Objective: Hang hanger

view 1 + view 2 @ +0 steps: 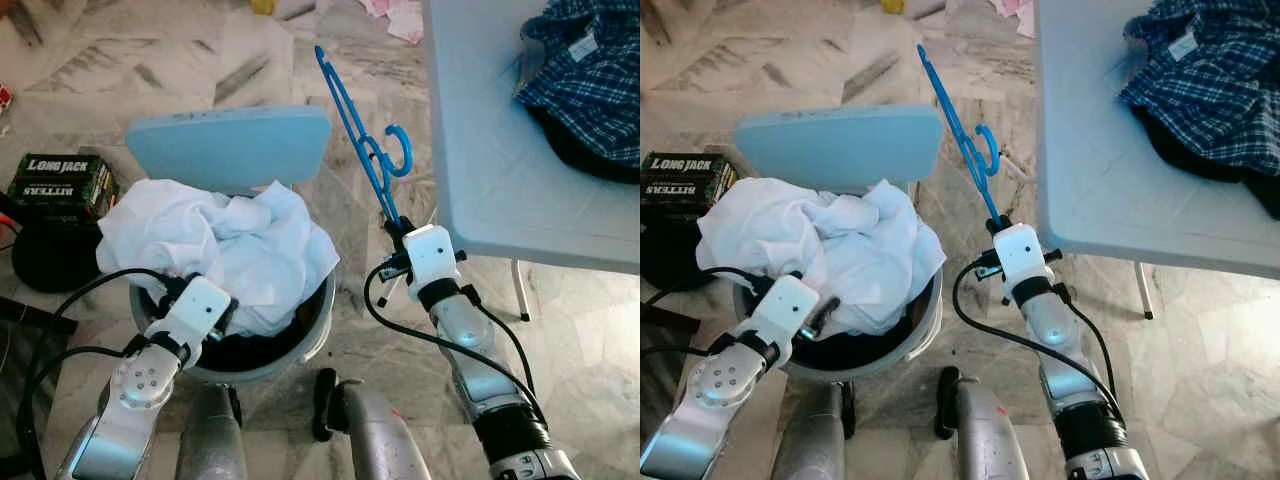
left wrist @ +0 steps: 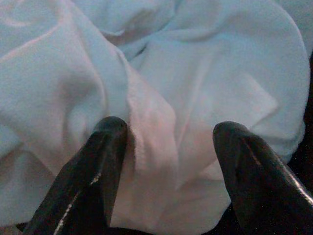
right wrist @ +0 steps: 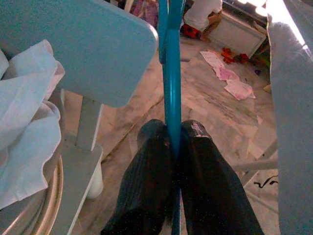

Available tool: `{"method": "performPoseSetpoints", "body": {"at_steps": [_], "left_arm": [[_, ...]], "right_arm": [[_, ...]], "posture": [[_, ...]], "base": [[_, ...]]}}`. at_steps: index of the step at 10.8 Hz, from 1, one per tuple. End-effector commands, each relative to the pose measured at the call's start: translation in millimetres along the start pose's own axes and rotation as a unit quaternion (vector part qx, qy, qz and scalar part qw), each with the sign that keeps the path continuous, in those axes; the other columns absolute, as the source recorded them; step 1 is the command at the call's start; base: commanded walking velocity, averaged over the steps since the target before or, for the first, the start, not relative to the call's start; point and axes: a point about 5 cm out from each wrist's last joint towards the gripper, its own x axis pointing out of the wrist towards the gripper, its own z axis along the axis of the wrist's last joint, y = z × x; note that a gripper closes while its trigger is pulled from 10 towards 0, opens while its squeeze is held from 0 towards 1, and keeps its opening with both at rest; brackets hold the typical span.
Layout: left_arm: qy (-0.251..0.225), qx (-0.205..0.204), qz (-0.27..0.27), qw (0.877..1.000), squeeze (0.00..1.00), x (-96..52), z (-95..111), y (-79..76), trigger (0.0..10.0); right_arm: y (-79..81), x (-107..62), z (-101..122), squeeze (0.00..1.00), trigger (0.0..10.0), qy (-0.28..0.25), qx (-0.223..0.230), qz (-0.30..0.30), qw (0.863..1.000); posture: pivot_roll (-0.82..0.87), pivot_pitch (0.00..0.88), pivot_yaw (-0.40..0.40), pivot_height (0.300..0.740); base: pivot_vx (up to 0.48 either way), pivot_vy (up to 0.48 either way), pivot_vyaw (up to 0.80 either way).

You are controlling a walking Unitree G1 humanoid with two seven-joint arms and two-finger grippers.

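One blue hanger (image 1: 362,140) in play, and the right gripper (image 3: 172,142) has it: both black fingers (image 3: 149,166) pinched tight on one end of the plastic. In the head views the hanger sits centre frame, its long axis slanting from the gripper up toward the upper left, far tip pointing up and away over the marble floor (image 1: 200,60), hook (image 1: 398,150) curling off to the right near the edge of the one grey table (image 1: 480,150). One blue plaid shirt (image 1: 590,75) lies crumpled on that table, upper right.

Lower left, one round basket (image 1: 300,345) holds a heap of white cloth (image 1: 230,245), with one pale blue chair back (image 1: 230,145) just behind it. The left gripper (image 2: 168,142) hovers right at the cloth; its wrist view shows two fingers (image 2: 98,161) spread apart with white fabric between them, a gap the head views hide. One dark box marked Long Jack (image 1: 55,180) sits at the far left. The right wrist view adds scattered papers (image 3: 230,81) on the floor beyond.
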Motion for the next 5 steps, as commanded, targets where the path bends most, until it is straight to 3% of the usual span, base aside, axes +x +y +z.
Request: {"method": "performPoseSetpoints", "body": {"at_steps": [1, 4, 5], "left_arm": [[0.008, -0.004, 0.014, 1.000, 0.00, -2.3, -1.7, 1.6, 0.0], [0.026, -0.054, 0.082, 0.995, 0.00, -2.1, -7.6, 20.2, 0.0], [0.033, -0.058, 0.082, 0.994, 0.00, -2.5, -9.9, 19.8, 0.0]], "right_arm": [[-0.8, -3.1, -5.1, 0.00, 10.0, 0.008, -0.004, -0.003, 1.000], [-0.4, -2.7, -5.2, 0.00, 10.0, 0.008, -0.005, -0.004, 1.000], [-0.4, -2.7, -5.4, 0.00, 10.0, 0.009, -0.005, -0.004, 1.000]], "posture": [[0.10, 0.307, -0.112, 0.740], [0.10, 0.306, -0.112, 0.740], [0.10, 0.306, -0.112, 0.740]], "base": [[0.000, 0.000, 0.00], [0.000, 0.000, 0.00], [0.000, 0.000, 0.00]]}}
